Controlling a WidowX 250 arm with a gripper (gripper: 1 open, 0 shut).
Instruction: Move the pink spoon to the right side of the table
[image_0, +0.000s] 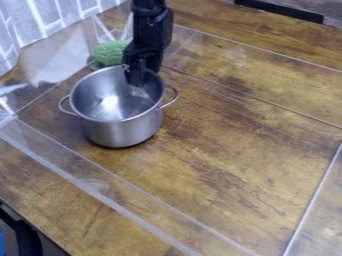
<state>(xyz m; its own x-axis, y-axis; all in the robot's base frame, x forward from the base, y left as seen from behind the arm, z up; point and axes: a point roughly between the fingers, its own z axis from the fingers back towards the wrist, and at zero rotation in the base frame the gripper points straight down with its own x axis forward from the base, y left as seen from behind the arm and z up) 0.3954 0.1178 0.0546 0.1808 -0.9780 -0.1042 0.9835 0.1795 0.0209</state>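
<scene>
The gripper (139, 72) is placed low at the far rim of the steel pot (116, 108), with the green knobbly item (111, 52) just beside it. Whether its fingers are wide, narrow or closed on something cannot be told. The pink spoon cannot be seen; it is perhaps hidden behind or under the gripper. By judgement, only the reaching is done; the grasp is not confirmed, and the carrying across the table (247, 125) and the release are left.

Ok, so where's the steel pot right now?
In the camera view, the steel pot sits left of centre on the wooden table, just in front of the green knobbly item.
</scene>
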